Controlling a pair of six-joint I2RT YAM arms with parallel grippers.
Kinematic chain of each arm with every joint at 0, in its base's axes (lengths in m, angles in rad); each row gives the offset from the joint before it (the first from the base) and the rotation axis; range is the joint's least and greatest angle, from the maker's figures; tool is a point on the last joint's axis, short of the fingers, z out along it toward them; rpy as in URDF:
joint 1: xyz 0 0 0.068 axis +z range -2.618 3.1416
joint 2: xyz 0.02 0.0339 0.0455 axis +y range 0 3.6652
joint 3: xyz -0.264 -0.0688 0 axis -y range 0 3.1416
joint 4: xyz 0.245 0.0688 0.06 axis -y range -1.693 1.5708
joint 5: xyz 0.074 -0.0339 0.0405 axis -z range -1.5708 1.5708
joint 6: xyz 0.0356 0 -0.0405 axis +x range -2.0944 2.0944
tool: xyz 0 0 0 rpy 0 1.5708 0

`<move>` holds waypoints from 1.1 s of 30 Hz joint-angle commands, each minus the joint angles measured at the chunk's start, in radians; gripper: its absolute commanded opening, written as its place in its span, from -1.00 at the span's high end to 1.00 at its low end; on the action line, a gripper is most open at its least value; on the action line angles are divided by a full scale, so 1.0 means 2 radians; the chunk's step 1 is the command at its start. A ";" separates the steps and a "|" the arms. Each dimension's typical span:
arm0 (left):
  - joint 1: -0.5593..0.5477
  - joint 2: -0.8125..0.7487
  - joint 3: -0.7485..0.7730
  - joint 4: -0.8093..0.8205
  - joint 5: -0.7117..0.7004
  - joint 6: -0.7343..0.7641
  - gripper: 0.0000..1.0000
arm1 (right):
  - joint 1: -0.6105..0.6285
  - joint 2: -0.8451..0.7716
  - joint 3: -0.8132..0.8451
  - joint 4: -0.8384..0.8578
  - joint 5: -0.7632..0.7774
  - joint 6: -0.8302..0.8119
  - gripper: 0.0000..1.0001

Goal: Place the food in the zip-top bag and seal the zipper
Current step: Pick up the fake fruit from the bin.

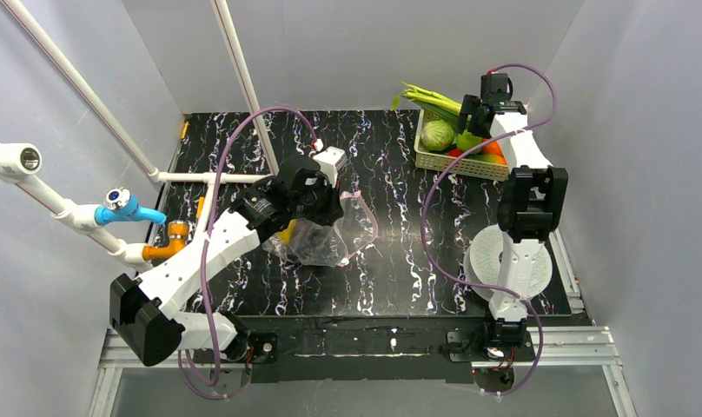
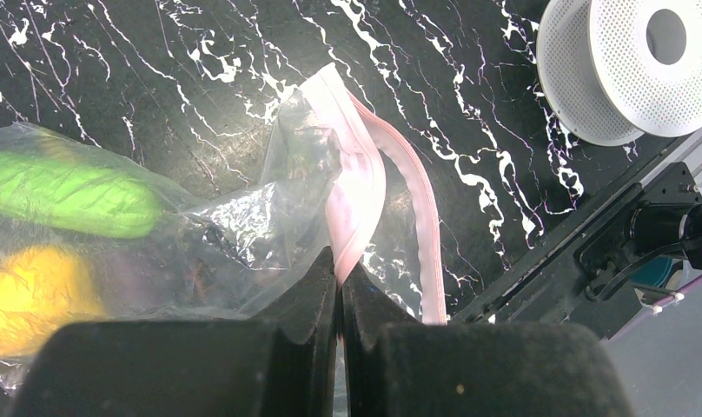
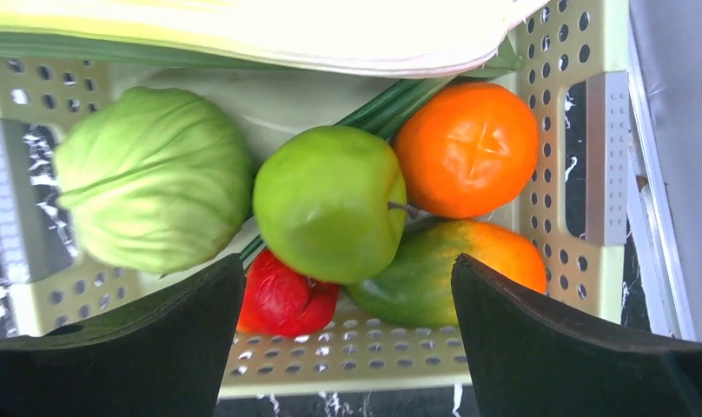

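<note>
Left wrist shows the zipper (image 2: 358, 187) pinched between jaws of the left gripper (image 2: 339, 268).

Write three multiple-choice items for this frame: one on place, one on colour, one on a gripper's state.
1. The green apple lies: A on bare tabletop; B in the mesh basket; C on a plate.
2. The zip-top bag's zipper is: A pink; B blue; C white.
3. The left gripper is: A open; B shut on nothing; C shut on the zipper.
Key: 1 B, basket walls surround it; 2 A, the strip shows pink; 3 C, it pinches the pink strip.
</note>
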 commanded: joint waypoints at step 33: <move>0.001 0.010 0.001 -0.004 0.012 -0.002 1.00 | -0.003 0.108 0.125 -0.036 -0.031 -0.019 -0.43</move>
